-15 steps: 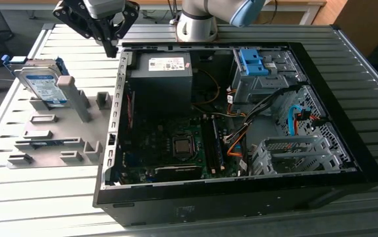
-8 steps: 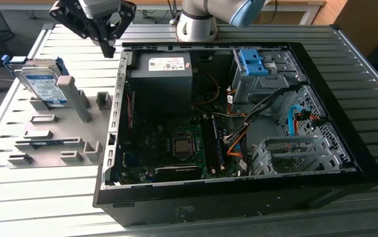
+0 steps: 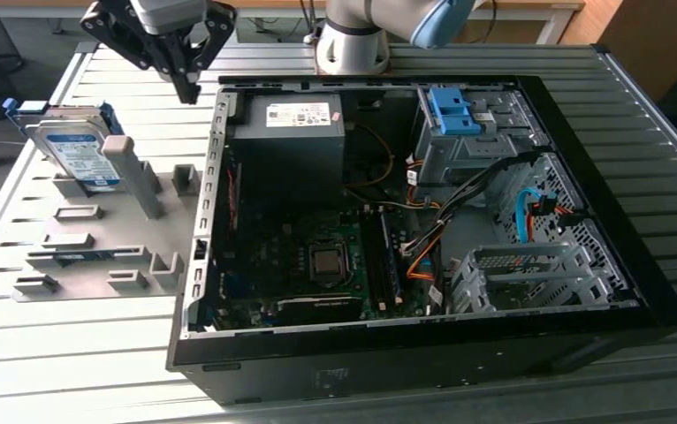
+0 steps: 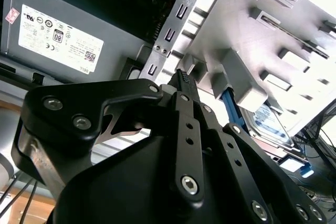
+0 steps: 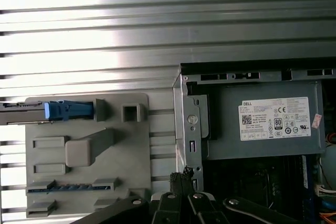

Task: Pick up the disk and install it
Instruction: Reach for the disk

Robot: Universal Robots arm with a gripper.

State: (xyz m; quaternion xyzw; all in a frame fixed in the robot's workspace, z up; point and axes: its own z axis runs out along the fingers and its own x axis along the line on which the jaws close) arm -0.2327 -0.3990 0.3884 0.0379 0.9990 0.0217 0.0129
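**Disk not picked yet – gripper empty, up by the case edge**

Status: nothing of the task is done, as far as the views show. The disk (image 3: 77, 150) stands on edge in a slot of the grey holder plate (image 3: 91, 256), at the exterior view's left, on the slatted metal table (image 3: 79, 371) beside the open PC case (image 3: 657, 291). Its blue rails and white-and-blue label are visible. In the first wrist view the disk (image 5: 63, 109) shows edge-on at the plate's (image 5: 126, 156) far corner. In the second wrist view the disk (image 4: 270, 121) sits behind the plate's (image 4: 294, 35) grey posts.

The gripper (image 3: 187, 88) hangs above the gap between plate and case, close to the case wall next to the power supply (image 3: 292, 141). It's apart from the disk, w/ no contact. Fingers look drawn together to a point w/ nothing between them, in both wrist views too (gripper (image 4: 182, 77), gripper (image 5: 184, 174)).

Inside the case, a bare blue bracket (image 3: 457, 110) sits on the drive cage (image 3: 468, 150) at the far side, w/ no drive in it.

Left, by my read: both halves, i.e. the grab off the plate and the install into the case. Which bay takes the drive I can't tell from here.
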